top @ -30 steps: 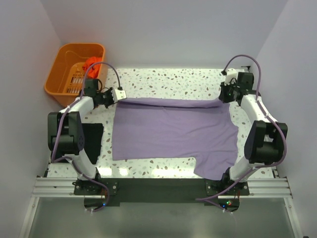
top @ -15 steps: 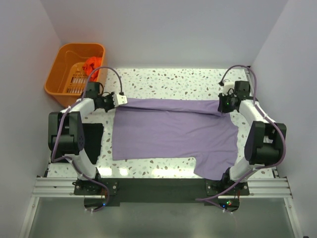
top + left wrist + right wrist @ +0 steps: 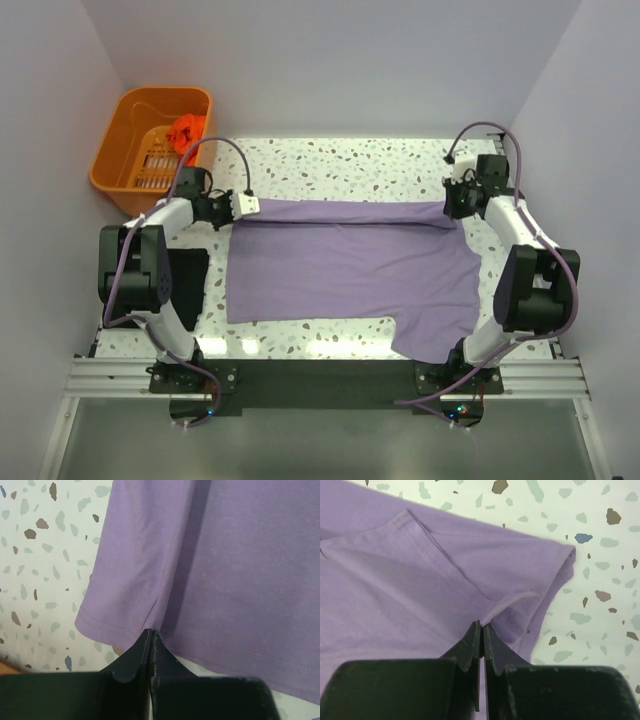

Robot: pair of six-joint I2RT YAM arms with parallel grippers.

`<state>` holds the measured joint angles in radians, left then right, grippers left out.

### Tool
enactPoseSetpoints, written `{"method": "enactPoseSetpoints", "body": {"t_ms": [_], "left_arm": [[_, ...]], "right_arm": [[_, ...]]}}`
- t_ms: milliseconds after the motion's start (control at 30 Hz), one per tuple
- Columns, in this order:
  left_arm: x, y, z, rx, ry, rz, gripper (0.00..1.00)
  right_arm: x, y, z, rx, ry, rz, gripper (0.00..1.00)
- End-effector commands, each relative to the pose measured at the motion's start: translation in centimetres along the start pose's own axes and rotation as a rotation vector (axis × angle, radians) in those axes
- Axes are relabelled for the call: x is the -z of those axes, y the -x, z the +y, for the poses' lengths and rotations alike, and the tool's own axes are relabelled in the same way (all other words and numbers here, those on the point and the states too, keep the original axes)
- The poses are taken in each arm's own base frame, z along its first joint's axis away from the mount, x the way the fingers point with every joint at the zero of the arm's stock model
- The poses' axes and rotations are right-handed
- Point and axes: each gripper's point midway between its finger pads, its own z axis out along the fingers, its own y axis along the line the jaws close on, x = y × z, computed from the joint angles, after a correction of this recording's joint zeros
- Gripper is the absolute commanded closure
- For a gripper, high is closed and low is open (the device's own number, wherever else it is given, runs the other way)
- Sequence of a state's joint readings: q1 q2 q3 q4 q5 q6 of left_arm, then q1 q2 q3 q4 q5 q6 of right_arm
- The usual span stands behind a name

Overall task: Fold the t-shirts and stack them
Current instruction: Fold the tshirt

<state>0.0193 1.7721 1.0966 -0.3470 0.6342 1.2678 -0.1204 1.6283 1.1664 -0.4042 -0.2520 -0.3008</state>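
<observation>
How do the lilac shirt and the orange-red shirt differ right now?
The lilac shirt lies spread wide over the table; the orange-red shirt sits crumpled in the basket. The left claw and right claw are shut on the lilac shirt's far edge; no claw touches the orange-red shirt. Both are plain cloth, neither stacked.

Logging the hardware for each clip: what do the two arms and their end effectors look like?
The left arm and right arm have white links and bulky black joint housings. A lilac-grey cable loops along each. The left end effector and right end effector have matte black fingers tapering to thin wedge tips.
</observation>
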Motion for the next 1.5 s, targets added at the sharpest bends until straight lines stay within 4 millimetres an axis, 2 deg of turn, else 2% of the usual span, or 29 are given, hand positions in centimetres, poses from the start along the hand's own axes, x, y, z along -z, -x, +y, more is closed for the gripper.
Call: {"method": "enactPoseSetpoints", "body": {"t_ms": [0, 233, 300, 333, 500, 700, 767, 800, 867, 933, 967, 1100, 1167, 1200, 1300, 1333, 1367, 1400, 1433, 1467], "left_arm": [[0.8, 1.0, 0.1, -0.010, -0.001, -0.012, 1.00], [0.7, 0.6, -1.8, 0.013, -0.047, 0.004, 1.00], [0.8, 0.7, -2.0, 0.026, -0.052, 0.004, 1.00], [0.4, 1.5, -2.5, 0.012, -0.069, -0.003, 1.00], [0.0, 0.8, -3.1, 0.037, -0.081, 0.027, 1.00], [-0.1, 0.3, -3.2, 0.039, -0.081, 0.046, 1.00], [0.1, 0.6, -2.8, 0.037, -0.072, 0.042, 0.90], [0.3, 1.0, -2.8, 0.041, -0.076, 0.032, 0.78], [0.7, 1.7, -2.4, 0.043, -0.077, 0.018, 0.71], [1.0, 2.5, -2.7, 0.064, -0.104, -0.008, 0.62], [1.2, 3.0, -2.7, 0.069, -0.109, -0.021, 0.60], [1.6, 5.9, -1.9, 0.111, -0.103, -0.090, 0.57], [1.2, 8.3, -1.4, 0.116, -0.102, -0.133, 0.55], [0.4, 10.1, -1.6, 0.136, -0.113, -0.163, 0.54], [-1.0, 14.3, 0.0, 0.197, -0.074, -0.222, 0.48], [-2.5, 16.0, -0.6, 0.212, -0.101, -0.237, 0.46], [-2.8, 18.1, 0.5, 0.216, -0.087, -0.273, 0.46], [-3.9, 20.7, 0.0, 0.273, -0.107, -0.308, 0.45], [-5.7, 21.2, -0.2, 0.318, -0.121, -0.299, 0.43], [-6.2, 23.4, 1.0, 0.328, -0.108, -0.332, 0.42]], "right_arm": [[1.4, 2.8, -1.2, 0.051, -0.045, -0.070, 1.00], [0.9, 1.2, -1.1, 0.071, -0.038, -0.040, 1.00], [0.9, 1.5, -1.4, 0.077, -0.060, -0.048, 1.00], [0.9, 1.5, -1.5, 0.077, -0.062, -0.047, 1.00], [0.6, 1.4, -1.2, 0.093, -0.037, -0.038, 1.00], [0.3, -1.0, -0.4, 0.137, 0.007, 0.017, 1.00], [0.3, -1.7, 0.1, 0.150, 0.036, 0.031, 1.00], [0.3, -2.4, 0.5, 0.149, 0.051, 0.055, 1.00], [0.2, -3.0, 0.6, 0.162, 0.060, 0.076, 0.99], [0.1, -3.9, 0.6, 0.167, 0.064, 0.114, 0.93], [0.1, -4.2, 0.6, 0.182, 0.067, 0.128, 0.90], [0.8, -5.8, 0.9, 0.219, 0.100, 0.200, 0.77], [1.1, -6.3, 1.0, 0.251, 0.125, 0.231, 0.70], [1.6, -6.8, 1.3, 0.251, 0.148, 0.265, 0.65], [2.2, -7.6, 1.4, 0.234, 0.171, 0.329, 0.62], [2.4, -6.9, 1.1, 0.229, 0.159, 0.323, 0.61], [2.5, -6.9, 0.7, 0.193, 0.149, 0.334, 0.61], [2.8, -5.8, 0.0, 0.169, 0.125, 0.310, 0.61], [2.9, -5.2, -0.5, 0.132, 0.114, 0.294, 0.60], [3.0, -4.7, -1.0, 0.091, 0.103, 0.280, 0.60]]}}
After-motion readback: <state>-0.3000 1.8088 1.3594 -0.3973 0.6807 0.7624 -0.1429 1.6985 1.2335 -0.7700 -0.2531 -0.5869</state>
